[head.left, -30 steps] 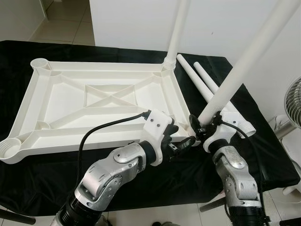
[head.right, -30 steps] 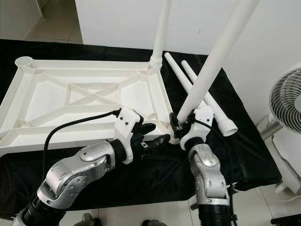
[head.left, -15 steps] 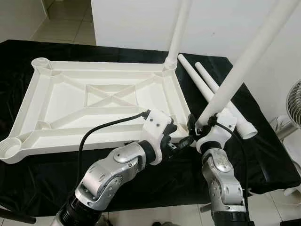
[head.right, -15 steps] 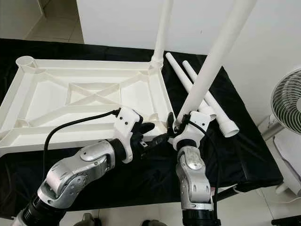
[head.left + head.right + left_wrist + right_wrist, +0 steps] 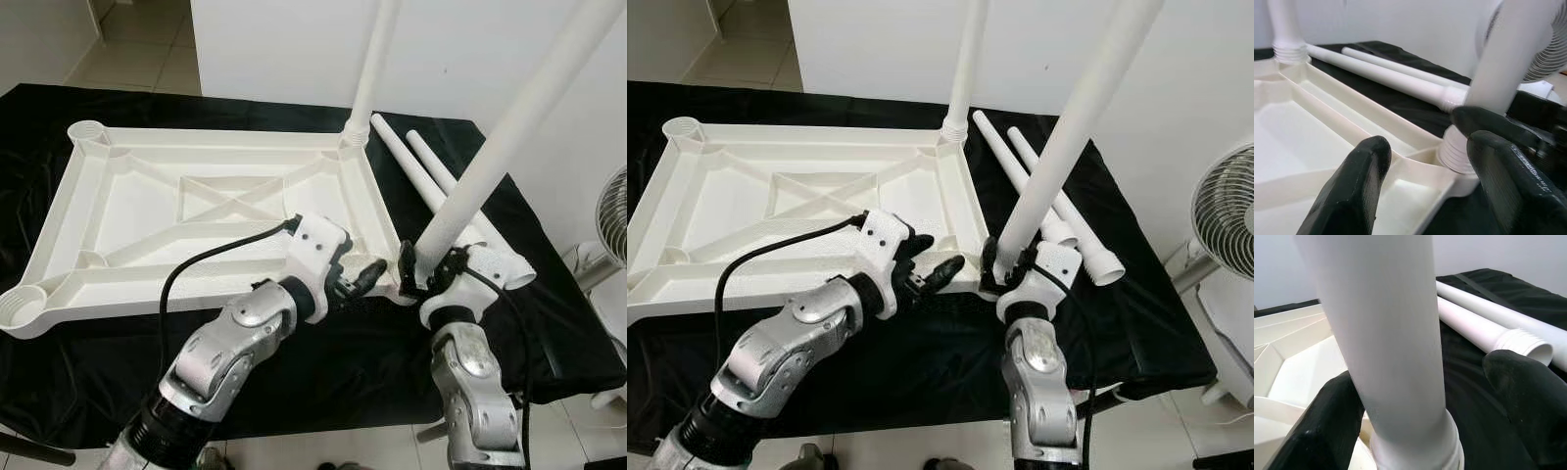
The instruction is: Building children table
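The white plastic table top [image 5: 127, 211] lies upside down on a black cloth. One white leg [image 5: 372, 59] stands in its far right corner socket. A second leg [image 5: 500, 137] has its threaded end in the near right corner socket [image 5: 1454, 152]. My right gripper [image 5: 423, 266] is open around this leg just above the socket; in the right wrist view one finger [image 5: 1332, 426] touches it and the other finger [image 5: 1528, 406] stands off. My left gripper [image 5: 358, 279] hovers open over the table top's rim beside that corner, holding nothing.
Two loose white legs [image 5: 416, 166] lie side by side on the cloth, right of the table top. A white fan [image 5: 1225, 206] stands past the cloth's right edge. A white wall rises behind the work, with tiled floor at the far left.
My right forearm has shifted around the near leg, which has kept its place. My left gripper has moved level over the table top's rim, slightly away from the corner socket.
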Tool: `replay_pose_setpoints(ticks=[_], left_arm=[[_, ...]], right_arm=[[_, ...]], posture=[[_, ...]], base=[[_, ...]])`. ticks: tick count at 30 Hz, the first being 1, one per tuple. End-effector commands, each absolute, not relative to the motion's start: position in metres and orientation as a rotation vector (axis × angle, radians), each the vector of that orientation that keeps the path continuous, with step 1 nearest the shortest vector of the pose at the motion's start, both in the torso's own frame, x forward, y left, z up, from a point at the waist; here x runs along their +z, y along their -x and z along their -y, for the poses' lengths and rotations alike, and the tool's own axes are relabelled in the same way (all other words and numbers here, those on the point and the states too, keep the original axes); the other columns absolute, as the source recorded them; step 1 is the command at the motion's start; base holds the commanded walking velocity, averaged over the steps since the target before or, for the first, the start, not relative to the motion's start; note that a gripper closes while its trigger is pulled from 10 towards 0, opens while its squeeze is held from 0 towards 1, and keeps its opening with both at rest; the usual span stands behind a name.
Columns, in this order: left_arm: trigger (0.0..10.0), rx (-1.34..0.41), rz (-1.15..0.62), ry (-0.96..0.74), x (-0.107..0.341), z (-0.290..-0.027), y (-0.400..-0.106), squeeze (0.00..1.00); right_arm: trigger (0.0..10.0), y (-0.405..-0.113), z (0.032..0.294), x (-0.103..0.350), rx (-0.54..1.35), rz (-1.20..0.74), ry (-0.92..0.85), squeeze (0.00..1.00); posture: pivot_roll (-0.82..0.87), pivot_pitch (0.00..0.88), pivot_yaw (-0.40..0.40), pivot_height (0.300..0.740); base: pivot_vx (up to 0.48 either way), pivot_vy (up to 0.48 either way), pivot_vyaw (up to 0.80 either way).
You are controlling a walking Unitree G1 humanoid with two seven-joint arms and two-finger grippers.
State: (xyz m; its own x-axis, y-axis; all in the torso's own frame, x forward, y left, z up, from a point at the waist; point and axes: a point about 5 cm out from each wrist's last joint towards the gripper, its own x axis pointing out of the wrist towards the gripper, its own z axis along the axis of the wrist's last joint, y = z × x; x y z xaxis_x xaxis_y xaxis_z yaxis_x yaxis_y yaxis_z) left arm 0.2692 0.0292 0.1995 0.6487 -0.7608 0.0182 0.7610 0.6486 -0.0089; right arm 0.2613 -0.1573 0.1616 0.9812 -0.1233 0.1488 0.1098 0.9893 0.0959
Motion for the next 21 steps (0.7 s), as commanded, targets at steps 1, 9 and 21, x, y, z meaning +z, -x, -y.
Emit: replay_pose_setpoints(ticks=[1, 9, 21], left_arm=[[10.0, -0.862, 0.017, 0.015, 0.199, -0.029, -0.272, 0.0], [10.0, -0.839, 0.045, 0.004, 0.203, -0.034, -0.279, 0.0], [10.0, -0.814, 0.077, -0.029, 0.21, -0.044, -0.292, 0.0]], right_arm=[[10.0, -0.256, 0.16, 0.161, -0.125, 0.164, -0.078, 0.0], [10.0, -0.234, 0.171, 0.157, -0.145, 0.15, -0.083, 0.0], [3.2, -0.218, 0.17, 0.153, -0.034, 0.13, -0.088, 0.0]], posture=[[0.01, 0.098, -0.086, 0.74], [-0.01, 0.115, -0.074, 0.74], [-0.01, 0.127, -0.065, 0.74]], base=[[0.0, 0.0, 0.0], [0.0, 0.0, 0.0], [0.0, 0.0, 0.0]])
